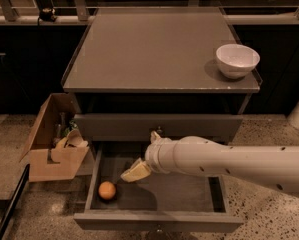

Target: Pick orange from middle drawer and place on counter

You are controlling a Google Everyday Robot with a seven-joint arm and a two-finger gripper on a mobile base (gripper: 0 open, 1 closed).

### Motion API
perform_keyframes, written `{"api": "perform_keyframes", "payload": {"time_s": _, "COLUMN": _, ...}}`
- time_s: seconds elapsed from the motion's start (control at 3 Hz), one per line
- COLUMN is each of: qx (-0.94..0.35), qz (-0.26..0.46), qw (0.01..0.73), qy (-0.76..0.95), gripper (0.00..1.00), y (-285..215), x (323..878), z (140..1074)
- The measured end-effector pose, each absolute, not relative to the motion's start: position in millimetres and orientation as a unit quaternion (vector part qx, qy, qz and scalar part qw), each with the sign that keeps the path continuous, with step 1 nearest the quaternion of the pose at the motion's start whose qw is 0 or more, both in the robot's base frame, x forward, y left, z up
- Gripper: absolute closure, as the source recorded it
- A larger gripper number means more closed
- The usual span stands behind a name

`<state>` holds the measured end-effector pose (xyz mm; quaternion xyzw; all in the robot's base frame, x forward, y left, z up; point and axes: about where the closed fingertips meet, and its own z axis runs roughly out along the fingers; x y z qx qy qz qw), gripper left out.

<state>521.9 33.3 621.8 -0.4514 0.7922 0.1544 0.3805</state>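
The orange (107, 190) lies in the near left corner of the open middle drawer (209, 196), on its dark bottom. My gripper (134, 172) hangs inside the drawer on the end of the white arm, just right of and slightly above the orange, apart from it. The counter (154, 49) is the grey cabinet top above the drawer.
A white bowl (237, 60) stands at the right edge of the counter. An open cardboard box (54, 144) with odds and ends sits on the floor left of the cabinet. A closed drawer front (159, 126) lies just above the gripper. Speckled floor surrounds the cabinet.
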Motion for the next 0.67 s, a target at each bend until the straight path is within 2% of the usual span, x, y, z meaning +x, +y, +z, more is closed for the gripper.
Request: {"api": "perform_keyframes", "payload": {"time_s": 0.67, "qx": -0.455, "qz": 0.179, "qw": 0.372, "qy": 0.789, "gripper": 0.0, "y": 41, "x": 522, "z": 597}}
